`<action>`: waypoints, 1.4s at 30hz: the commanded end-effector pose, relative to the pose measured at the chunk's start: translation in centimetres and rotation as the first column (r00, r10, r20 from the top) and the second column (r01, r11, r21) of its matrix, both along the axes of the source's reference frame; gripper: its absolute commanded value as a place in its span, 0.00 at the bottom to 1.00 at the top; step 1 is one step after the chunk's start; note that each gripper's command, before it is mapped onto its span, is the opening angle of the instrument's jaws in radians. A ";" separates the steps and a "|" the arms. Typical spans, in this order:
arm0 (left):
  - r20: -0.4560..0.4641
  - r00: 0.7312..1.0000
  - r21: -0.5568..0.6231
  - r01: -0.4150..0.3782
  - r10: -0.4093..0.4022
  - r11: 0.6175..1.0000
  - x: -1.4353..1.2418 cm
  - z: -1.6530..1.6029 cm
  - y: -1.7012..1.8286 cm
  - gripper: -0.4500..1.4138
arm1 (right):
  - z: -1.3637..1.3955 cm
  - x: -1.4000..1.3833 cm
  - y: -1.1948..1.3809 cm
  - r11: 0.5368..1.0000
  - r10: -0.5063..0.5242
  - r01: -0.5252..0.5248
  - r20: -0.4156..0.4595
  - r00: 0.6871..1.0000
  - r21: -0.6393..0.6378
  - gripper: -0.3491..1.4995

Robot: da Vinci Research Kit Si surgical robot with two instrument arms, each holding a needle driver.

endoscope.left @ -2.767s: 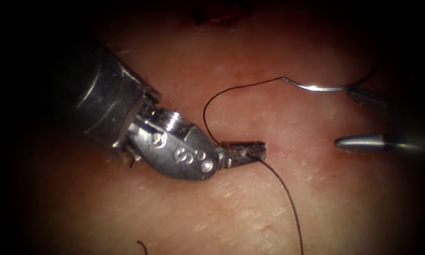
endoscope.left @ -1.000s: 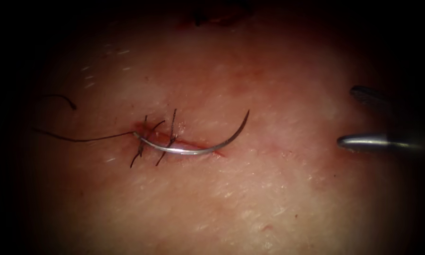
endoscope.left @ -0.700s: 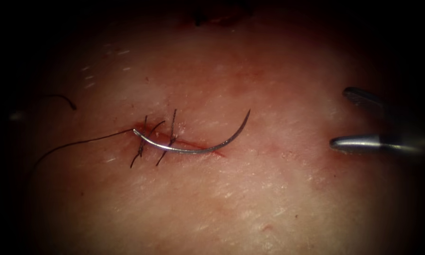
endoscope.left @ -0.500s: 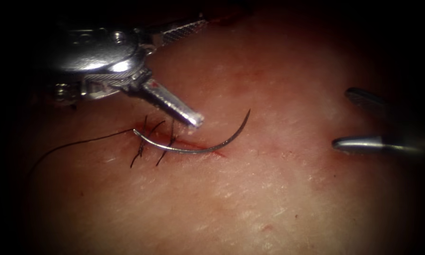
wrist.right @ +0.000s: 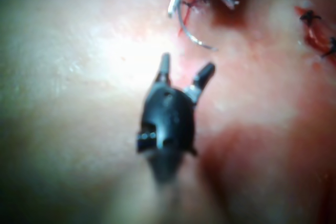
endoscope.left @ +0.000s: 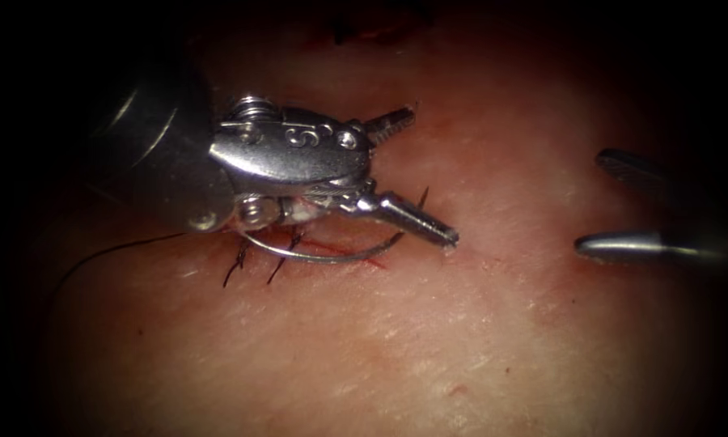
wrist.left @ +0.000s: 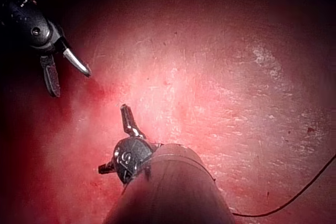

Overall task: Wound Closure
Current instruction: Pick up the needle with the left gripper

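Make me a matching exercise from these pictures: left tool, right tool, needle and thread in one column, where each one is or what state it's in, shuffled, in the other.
1. left tool
2. right tool
3. needle
4. thread

A. trails off left of the cut
B. lies along the cut, held by neither tool
C. jaws open over the needle, holding nothing
D. jaws open right of the cut, holding nothing

Pairs: 1-C, 2-D, 3-B, 4-A

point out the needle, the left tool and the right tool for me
needle (endoscope.left: 323,257): endoscope view, middle of its curve, lying along the cut.
left tool (endoscope.left: 416,174): endoscope view, midway between its open jaws' tips, holding nothing.
right tool (endoscope.left: 597,201): endoscope view, between its open jaws' tips, right of the cut, holding nothing.
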State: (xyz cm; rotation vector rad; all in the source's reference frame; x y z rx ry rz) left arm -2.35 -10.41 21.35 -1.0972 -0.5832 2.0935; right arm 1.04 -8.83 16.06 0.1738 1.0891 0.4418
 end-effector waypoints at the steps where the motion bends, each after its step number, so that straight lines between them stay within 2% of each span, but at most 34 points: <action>1: -0.022 1.000 0.019 -0.005 0.005 1.000 -0.08 0.00 -0.18 0.84 | 0.02 0.09 -0.12 1.000 0.000 0.000 -0.004 1.000 0.005 0.85; 7: -0.183 0.979 0.070 -0.080 0.092 0.994 -0.09 0.10 -0.29 0.78 | 0.01 0.09 -0.12 1.000 0.001 -0.001 -0.004 1.000 0.005 0.85; 15: -0.332 0.933 0.180 -0.079 0.136 0.981 -0.26 0.36 -0.32 0.67 | -0.01 0.11 -0.13 1.000 0.001 -0.001 -0.003 1.000 0.006 0.85; 20: -0.395 0.901 0.224 -0.094 0.178 0.970 -0.31 0.50 -0.41 0.56 | -0.03 0.11 -0.13 1.000 0.002 -0.002 -0.003 1.000 0.007 0.85; 25: -0.410 0.890 0.235 -0.109 0.200 0.966 -0.31 0.57 -0.42 0.54 | -0.04 0.11 -0.13 1.000 0.002 -0.001 -0.003 1.000 0.008 0.85; 28: -0.411 0.888 0.239 -0.113 0.206 0.964 -0.33 0.61 -0.40 0.47 | -0.05 0.11 -0.13 1.000 0.002 -0.002 -0.003 1.000 0.009 0.85; 29: -0.409 0.889 0.241 -0.114 0.207 0.964 -0.33 0.62 -0.39 0.38 | -0.05 0.11 -0.13 1.000 0.002 -0.002 -0.003 1.000 0.009 0.85; 30: -0.407 0.889 0.242 -0.115 0.209 0.963 -0.33 0.62 -0.36 0.01 | -0.06 0.11 -0.13 1.000 0.002 -0.002 -0.003 1.000 0.010 0.85; 34: -0.387 0.889 0.216 -0.173 0.247 0.961 -0.30 0.54 -0.30 0.00 | -0.06 0.11 -0.13 1.000 0.002 -0.002 -0.003 1.000 0.010 0.85; 36: -0.354 0.897 0.180 -0.213 0.265 0.960 -0.28 0.46 -0.25 0.00 | -0.06 0.11 -0.13 1.000 0.002 -0.002 -0.003 1.000 0.010 0.85; 39: -0.343 0.895 0.118 -0.260 0.285 0.958 -0.25 0.33 -0.18 0.00 | -0.06 0.12 -0.13 1.000 0.002 -0.002 -0.003 1.000 0.010 0.85; 40: -0.336 0.891 0.088 -0.292 0.304 0.952 -0.25 0.28 -0.16 0.00 | -0.06 0.12 -0.13 1.000 0.002 -0.002 -0.003 1.000 0.010 0.85; 41: -0.308 0.881 -0.018 -0.383 0.359 0.923 -0.23 0.16 -0.09 0.00 | -0.06 0.12 -0.13 1.000 0.003 -0.002 -0.003 1.000 0.010 0.85; 42: -0.291 0.876 -0.081 -0.424 0.386 0.902 -0.22 0.10 -0.06 0.00 | -0.06 0.12 -0.13 1.000 0.003 -0.002 -0.003 1.000 0.010 0.85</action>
